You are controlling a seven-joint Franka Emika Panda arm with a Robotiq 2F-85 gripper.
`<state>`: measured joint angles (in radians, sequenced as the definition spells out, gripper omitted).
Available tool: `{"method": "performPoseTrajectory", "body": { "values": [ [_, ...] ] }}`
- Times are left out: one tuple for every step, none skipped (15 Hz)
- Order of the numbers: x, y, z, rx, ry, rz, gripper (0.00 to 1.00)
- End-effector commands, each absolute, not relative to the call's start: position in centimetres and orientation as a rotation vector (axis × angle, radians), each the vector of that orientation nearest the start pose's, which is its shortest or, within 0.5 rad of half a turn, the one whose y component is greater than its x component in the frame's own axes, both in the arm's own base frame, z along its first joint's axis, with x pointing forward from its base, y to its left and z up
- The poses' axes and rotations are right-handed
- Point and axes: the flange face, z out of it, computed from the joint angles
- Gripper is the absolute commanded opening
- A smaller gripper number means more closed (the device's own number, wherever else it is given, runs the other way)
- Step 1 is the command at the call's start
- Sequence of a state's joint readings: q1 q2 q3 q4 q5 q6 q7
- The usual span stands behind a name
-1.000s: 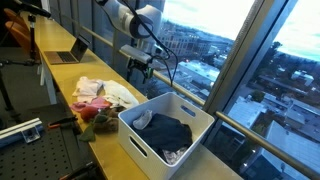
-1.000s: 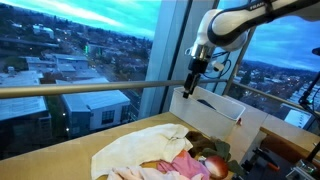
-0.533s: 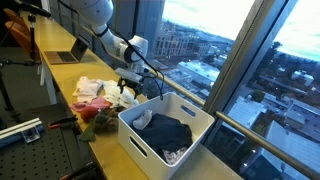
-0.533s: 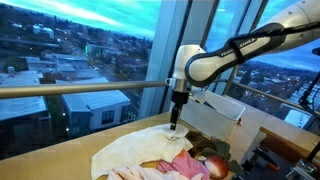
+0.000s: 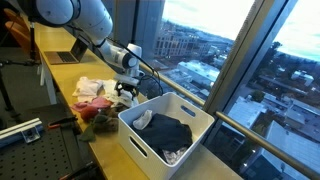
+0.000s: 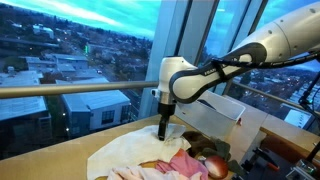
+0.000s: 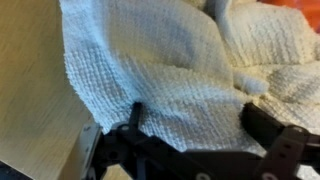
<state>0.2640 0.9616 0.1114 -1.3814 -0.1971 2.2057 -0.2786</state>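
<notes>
My gripper (image 7: 195, 118) is open and pressed down onto a white waffle-weave towel (image 7: 170, 60), its two black fingers (image 7: 268, 124) straddling a stretch of the cloth. In both exterior views the gripper (image 5: 126, 91) (image 6: 164, 130) hangs low over the pile of laundry on the wooden counter. The white towel (image 5: 98, 87) (image 6: 140, 146) lies on top of the pile, with pink cloth (image 6: 185, 165) and a red piece (image 5: 92, 112) beside it. Nothing is lifted off the pile.
A white plastic basket (image 5: 138, 146) (image 6: 215, 108) holding dark clothes (image 5: 165, 130) stands close beside the pile. A window rail (image 6: 80, 89) runs along the counter's far edge by the glass. A laptop (image 5: 66, 55) sits further along the counter.
The arm has swung away from above the basket and dropped down onto the white towel on the pile. The jaws have stayed open throughout.
</notes>
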Motion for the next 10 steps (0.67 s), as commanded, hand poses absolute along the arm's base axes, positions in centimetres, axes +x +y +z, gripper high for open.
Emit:
{"method": "performPoseTrajectory", "body": {
  "values": [
    [68.1,24.9,10.8,-2.971,-1.212,0.237,0.75],
    [68.2,24.9,10.6,-2.972,-1.214,0.244,0.74],
    [68.3,24.8,10.6,-2.972,-1.213,0.246,0.66],
    [68.4,24.8,10.5,-2.975,-1.211,0.249,0.58],
    [68.5,24.7,10.5,-2.976,-1.21,0.253,0.49],
    [68.7,24.7,10.6,-2.979,-1.208,0.254,0.42],
    [68.8,24.8,10.7,-2.983,-1.208,0.257,0.36],
    [68.8,24.7,10.9,-2.986,-1.208,0.255,0.28],
    [68.7,24.6,11.5,-2.994,-1.204,0.247,0.21],
    [68.8,24.6,12.1,-2.999,-1.198,0.24,0.13]
  ]
}}
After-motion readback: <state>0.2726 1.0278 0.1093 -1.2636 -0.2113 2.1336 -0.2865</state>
